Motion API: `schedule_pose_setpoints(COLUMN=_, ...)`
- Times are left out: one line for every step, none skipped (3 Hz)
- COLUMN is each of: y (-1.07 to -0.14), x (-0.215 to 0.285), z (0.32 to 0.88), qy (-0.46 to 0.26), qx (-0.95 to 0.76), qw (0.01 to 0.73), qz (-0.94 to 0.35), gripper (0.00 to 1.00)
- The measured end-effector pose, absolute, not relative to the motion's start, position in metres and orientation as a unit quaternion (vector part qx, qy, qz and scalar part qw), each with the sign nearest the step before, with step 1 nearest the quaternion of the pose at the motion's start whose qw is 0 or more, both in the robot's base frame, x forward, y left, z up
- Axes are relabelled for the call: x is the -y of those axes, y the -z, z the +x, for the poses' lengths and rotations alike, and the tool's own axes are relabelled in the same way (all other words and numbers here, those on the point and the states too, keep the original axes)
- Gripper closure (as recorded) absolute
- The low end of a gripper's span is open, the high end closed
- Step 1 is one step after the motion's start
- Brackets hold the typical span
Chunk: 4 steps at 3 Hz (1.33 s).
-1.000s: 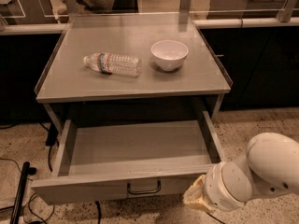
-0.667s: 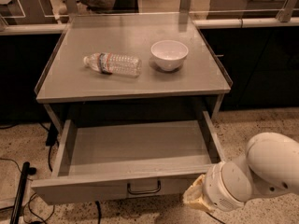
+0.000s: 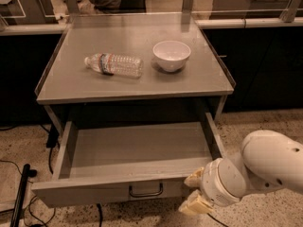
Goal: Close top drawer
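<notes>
The top drawer (image 3: 109, 190) is a wide shallow grey metal drawer, pulled far out of the grey cabinet, and its inside shows nothing in it. A small dark loop handle (image 3: 146, 191) sits at the middle of its front panel. My gripper (image 3: 194, 193) is at the end of the white arm at the lower right, beside the right end of the drawer's front panel. Its tan fingertips point left toward the panel.
On the cabinet top (image 3: 66, 82) lie a clear plastic water bottle (image 3: 113, 64) on its side and a white bowl (image 3: 171, 55). Black cables (image 3: 19, 193) run over the speckled floor at the left. Dark counters stand at both sides.
</notes>
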<state>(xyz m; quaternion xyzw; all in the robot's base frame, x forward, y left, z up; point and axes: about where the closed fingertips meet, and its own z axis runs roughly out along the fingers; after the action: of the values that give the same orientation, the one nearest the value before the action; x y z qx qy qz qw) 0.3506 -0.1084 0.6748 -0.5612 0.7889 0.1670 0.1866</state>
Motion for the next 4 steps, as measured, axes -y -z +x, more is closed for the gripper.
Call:
schedule_pose_setpoints(y=-0.67, x=0.101, z=0.375, qy=-0.161, qx=-0.785, qw=0.196, qz=-0.566, gripper=0.0)
schedule_pose_setpoints(y=-0.661, x=0.09, z=0.405, qy=-0.162, qx=-0.777, qw=0.199, qz=-0.575, gripper=0.14)
schedule_pose_setpoints(y=-0.649, x=0.08, z=0.455, qy=-0.161, qx=-0.767, qw=0.208, qz=-0.585, gripper=0.38)
schedule_pose_setpoints(y=-0.646, x=0.082, z=0.503, qy=-0.148, qx=-0.765, qw=0.219, qz=-0.587, gripper=0.43)
